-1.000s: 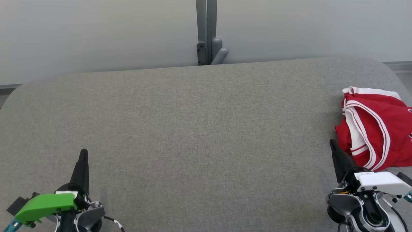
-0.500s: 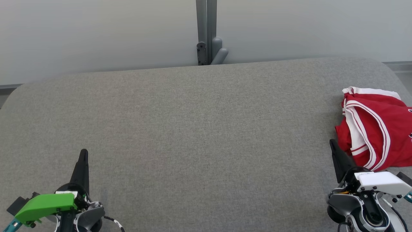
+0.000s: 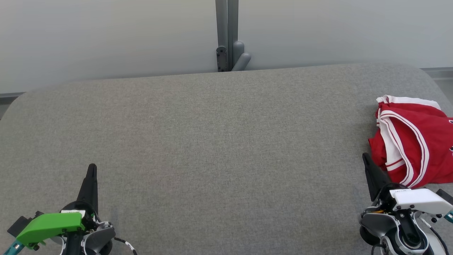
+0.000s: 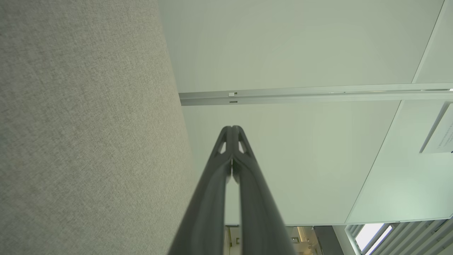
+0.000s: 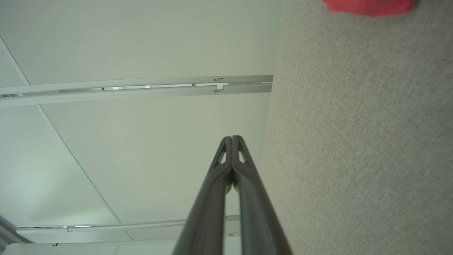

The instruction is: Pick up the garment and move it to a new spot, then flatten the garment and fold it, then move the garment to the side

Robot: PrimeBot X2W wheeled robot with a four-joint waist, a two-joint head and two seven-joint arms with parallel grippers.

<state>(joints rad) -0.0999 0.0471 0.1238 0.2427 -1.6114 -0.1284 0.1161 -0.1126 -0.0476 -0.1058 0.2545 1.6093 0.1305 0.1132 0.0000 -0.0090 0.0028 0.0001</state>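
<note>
Garment (image 3: 414,141) lies folded far right on the tabletop (image 3: 226,141), beside the clenched, empty right pincer (image 3: 365,156); left pincer (image 3: 92,167) clenched too.

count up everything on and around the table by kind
red and white garment: 1
grippers: 2, left gripper and right gripper
grey table: 1
grey post: 1
total: 5
</note>
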